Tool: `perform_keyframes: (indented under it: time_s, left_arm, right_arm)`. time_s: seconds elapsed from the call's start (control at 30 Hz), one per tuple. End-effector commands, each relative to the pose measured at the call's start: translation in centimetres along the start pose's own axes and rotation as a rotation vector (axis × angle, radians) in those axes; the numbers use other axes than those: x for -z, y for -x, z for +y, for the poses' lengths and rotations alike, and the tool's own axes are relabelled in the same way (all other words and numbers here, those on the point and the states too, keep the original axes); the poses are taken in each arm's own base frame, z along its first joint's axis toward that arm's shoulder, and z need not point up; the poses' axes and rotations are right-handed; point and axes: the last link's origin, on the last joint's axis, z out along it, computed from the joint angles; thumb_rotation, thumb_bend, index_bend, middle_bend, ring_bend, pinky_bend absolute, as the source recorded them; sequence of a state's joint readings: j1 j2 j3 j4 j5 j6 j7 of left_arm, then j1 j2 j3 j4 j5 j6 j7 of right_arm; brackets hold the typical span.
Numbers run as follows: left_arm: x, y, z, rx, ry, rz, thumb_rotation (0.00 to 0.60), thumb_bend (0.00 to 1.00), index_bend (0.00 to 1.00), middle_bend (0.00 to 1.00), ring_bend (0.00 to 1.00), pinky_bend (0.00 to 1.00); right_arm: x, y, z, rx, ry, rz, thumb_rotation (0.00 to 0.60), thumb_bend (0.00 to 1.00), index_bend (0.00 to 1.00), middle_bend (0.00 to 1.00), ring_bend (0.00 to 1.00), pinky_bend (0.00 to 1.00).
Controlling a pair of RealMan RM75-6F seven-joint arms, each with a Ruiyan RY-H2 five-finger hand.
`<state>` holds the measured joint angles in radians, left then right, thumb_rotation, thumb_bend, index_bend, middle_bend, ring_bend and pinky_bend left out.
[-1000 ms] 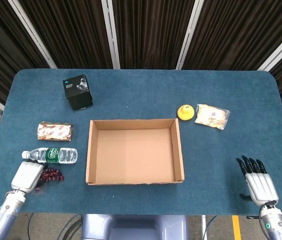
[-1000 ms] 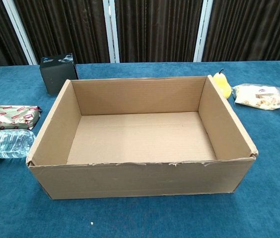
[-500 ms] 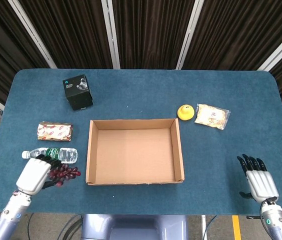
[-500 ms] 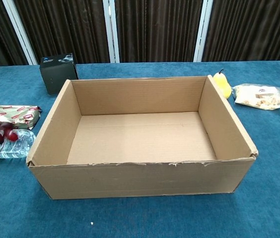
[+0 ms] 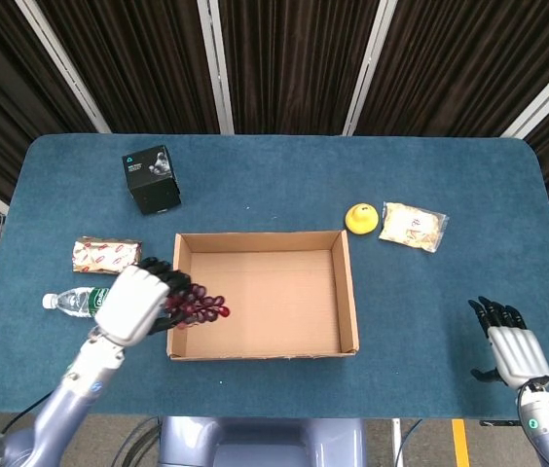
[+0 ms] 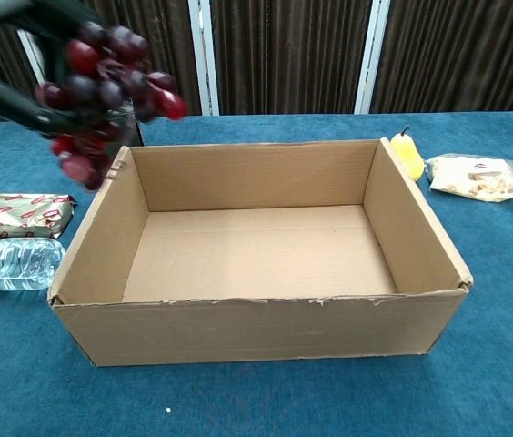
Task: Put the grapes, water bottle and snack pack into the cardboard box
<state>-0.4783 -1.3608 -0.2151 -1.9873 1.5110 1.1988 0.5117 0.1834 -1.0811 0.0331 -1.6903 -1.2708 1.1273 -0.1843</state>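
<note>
My left hand [image 5: 136, 300] holds a bunch of dark red grapes [image 5: 200, 309] in the air over the left wall of the open cardboard box [image 5: 348, 292]. From the chest camera the grapes [image 6: 102, 86] hang above the box's left edge [image 6: 93, 241], with the left hand [image 6: 6, 86] blurred at the top left corner. The water bottle [image 5: 78, 303] lies left of the box, partly behind my hand. A snack pack [image 5: 106, 255] lies just beyond it. My right hand [image 5: 510, 345] hovers near the front right table edge, fingers apart, holding nothing.
A black box [image 5: 151, 179] stands at the back left. A yellow pear [image 5: 360, 218] and a clear bag of snacks [image 5: 412, 226] lie right of the cardboard box. The box interior [image 6: 256, 250] holds nothing.
My left hand lifted the grapes off the table and carried them right and up, from beside the bottle to over the box's left wall. The right hand moved slightly to the right.
</note>
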Motion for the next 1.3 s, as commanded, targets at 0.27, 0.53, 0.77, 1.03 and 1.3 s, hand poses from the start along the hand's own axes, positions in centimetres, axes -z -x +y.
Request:
perform_keyframes:
  time_s: [0.27,0.53,0.77,1.03,1.3]
  left_arm:
    - [-2.9,5.8,0.5,-0.122,-0.042,-0.415,0.6,0.0,0.0,0.0,0.0,0.27]
    - [-1.2,3.7,0.0,-0.078,-0.053,-0.407,0.6,0.0,0.0,0.0,0.0,0.25]
    - [5.8,-0.3,-6.1,-0.145,-0.167,-0.292,0.6,0.0,0.0,0.0,0.0,0.24]
    - [11.7,-0.5,-13.8,-0.242,-0.339,-0.298,0.599,0.0,0.0,0.0,0.04,0.24]
    - [13.5,2.7,-18.5,-0.254,-0.466,-0.393,0.6,0.0,0.0,0.0,0.0,0.22]
  right_arm:
    - [0.8,-1.0,1.3,-0.022,0.015,0.039,0.6,0.0,0.0,0.0,0.0,0.0]
    - [0.6,-0.5,1.2,-0.005,0.029,0.028,0.6,0.0,0.0,0.0,0.0,0.0]
    - [0.5,-0.1,0.8,0.018,0.032,0.023,0.6,0.0,0.0,0.0,0.0,0.0]
    - [0.0,0.4,0.4,0.044,0.041,0.013,0.6,0.0,0.0,0.0,0.0,0.0]
    - [-0.3,0.8,-0.2,0.071,0.048,0.011,0.6,0.0,0.0,0.0,0.0,0.0]
